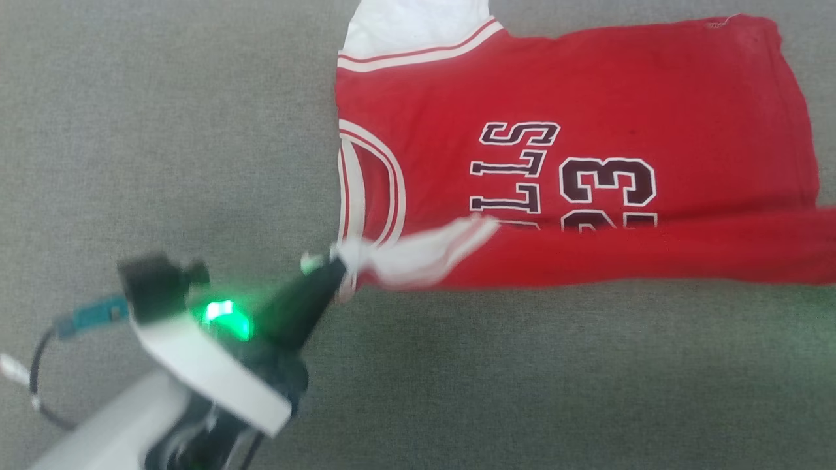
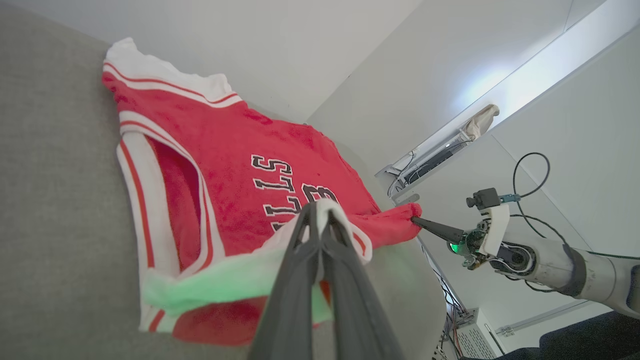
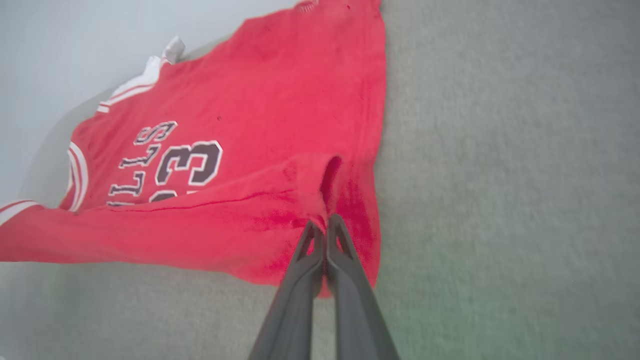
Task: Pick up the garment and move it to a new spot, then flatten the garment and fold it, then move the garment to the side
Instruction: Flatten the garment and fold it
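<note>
One red jersey [image 1: 588, 98] lies spread on the grey fabric surface [image 1: 163, 130], with its near edge folded over the numerals. Two grippers grip it. The left gripper [image 1: 336, 264], angling up from the lower left, is clamped on the white striped shoulder. The right gripper [image 3: 326, 222], its arm outstretched, pinches the hem corner.

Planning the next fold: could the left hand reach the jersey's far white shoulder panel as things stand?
Probably not: the left hand is shut on the near white strap of the jersey. The way across to the far panel looks free, but it must let go first.
</note>
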Controlling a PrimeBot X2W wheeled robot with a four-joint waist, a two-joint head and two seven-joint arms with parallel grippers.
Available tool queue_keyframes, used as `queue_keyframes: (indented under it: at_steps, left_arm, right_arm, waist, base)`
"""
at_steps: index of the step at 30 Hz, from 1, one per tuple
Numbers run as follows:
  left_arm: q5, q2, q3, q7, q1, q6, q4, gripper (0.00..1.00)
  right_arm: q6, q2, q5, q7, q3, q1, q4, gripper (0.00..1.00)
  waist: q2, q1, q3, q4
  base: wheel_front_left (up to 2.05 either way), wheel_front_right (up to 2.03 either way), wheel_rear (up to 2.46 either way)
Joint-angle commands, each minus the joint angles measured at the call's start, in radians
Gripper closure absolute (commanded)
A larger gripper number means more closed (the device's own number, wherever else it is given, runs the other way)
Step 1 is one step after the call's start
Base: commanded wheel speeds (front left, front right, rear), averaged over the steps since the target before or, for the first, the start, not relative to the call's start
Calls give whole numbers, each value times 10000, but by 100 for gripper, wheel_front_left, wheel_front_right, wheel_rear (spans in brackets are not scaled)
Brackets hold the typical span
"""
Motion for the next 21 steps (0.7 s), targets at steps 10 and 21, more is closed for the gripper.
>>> queue_keyframes:
  at_steps: [10, 21]
  left_arm:
    - [-286, -1134, -379, 130, -3164, -14, 3060, 100]
    - [-46, -1480, -1630, 73, -4090, -10, 5553, 83]
  right_arm:
    - [1, 1890, -589, 1664, -81, -2805, 2195, 100]
    - [-1, 3181, -1828, 1668, 432, -3722, 3703, 100]
  waist:
    - [-1, -1, 884, -65]
    - [-1, -1, 1126, -230]
  base:
    - [0, 0, 0]
    - [0, 0, 0]
